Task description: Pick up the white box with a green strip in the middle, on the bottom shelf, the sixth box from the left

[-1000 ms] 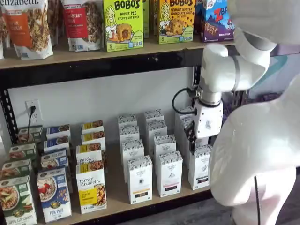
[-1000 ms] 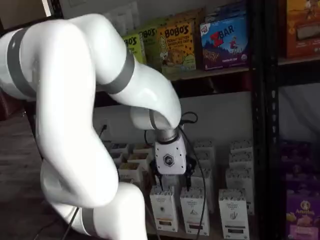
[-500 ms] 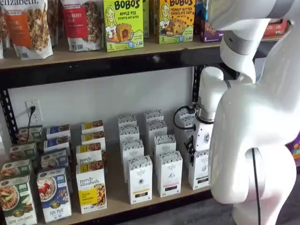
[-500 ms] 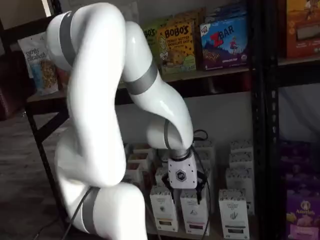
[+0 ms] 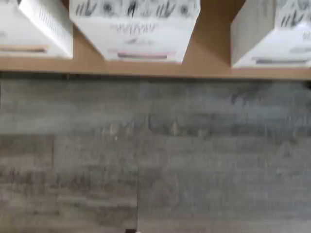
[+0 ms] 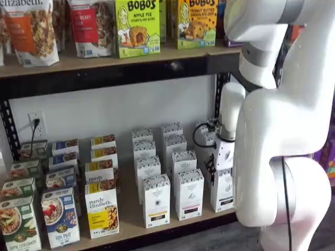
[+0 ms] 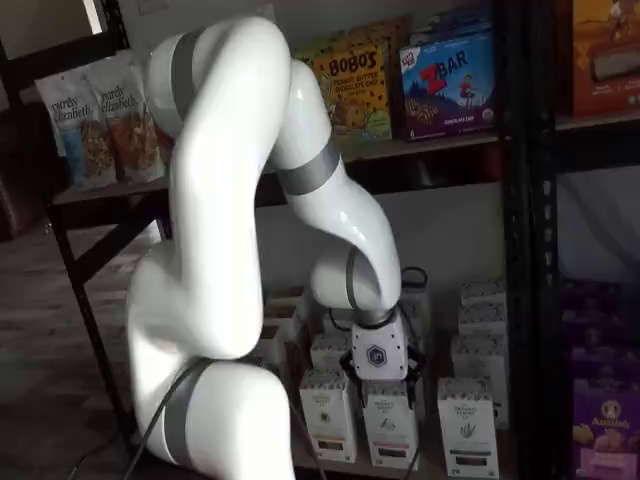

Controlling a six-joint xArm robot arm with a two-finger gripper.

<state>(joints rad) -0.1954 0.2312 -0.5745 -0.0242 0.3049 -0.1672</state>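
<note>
The white box with a short dark-greenish strip stands at the right end of the front row on the bottom shelf. It also shows in a shelf view and in the wrist view, beside a like carton with a reddish strip. My gripper hangs low just left of and above this box. In a shelf view it sits over the reddish-strip carton. Only dark finger parts show, and no gap or held box can be made out.
Rows of like speckled-top white cartons stand behind and to the left. Oat and granola boxes fill the shelf's left part. The black rack post stands to the right. The upper shelf holds Bobo's boxes. Grey plank floor lies in front.
The arm has swung and the gripper has dropped lower, coming down to the front row of white cartons near the right end.
</note>
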